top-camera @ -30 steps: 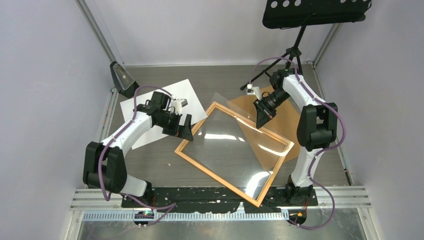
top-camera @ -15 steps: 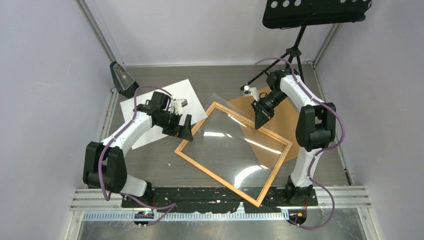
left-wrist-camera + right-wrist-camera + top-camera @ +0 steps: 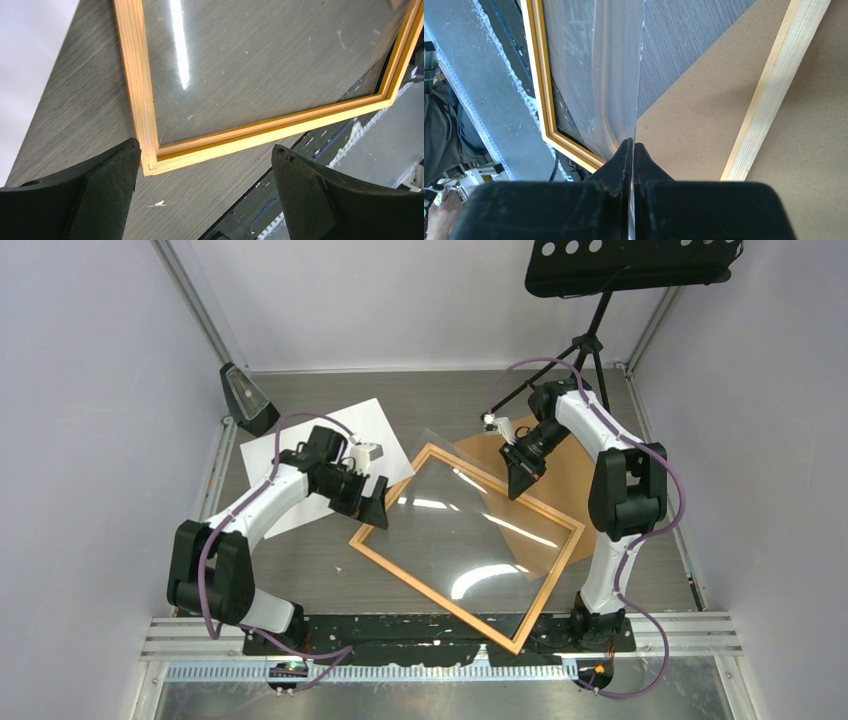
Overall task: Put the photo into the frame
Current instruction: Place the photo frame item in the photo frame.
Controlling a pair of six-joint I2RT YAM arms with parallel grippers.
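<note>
The orange frame (image 3: 436,594) lies flat and skewed in the middle of the table. My right gripper (image 3: 520,485) is shut on the edge of a clear sheet (image 3: 470,530), holding it tilted over the frame's far side. Its jaws (image 3: 633,143) pinch the sheet (image 3: 614,75) beside the frame's rail (image 3: 774,90). The photo (image 3: 375,420) lies white side up at the back left, partly under my left arm. My left gripper (image 3: 376,508) hangs open just above the table at the frame's left corner (image 3: 147,167), its fingers (image 3: 107,190) holding nothing.
A brown backing board (image 3: 565,480) lies under the frame's far right side, also seen below my right gripper (image 3: 694,125). A music stand's tripod (image 3: 590,340) stands at the back right. A black wedge-shaped device (image 3: 245,400) sits at the back left. Walls close in on both sides.
My right gripper has drawn the clear sheet slightly down and left, shifting its glare over the frame. My left gripper has edged a little right toward the frame's corner.
</note>
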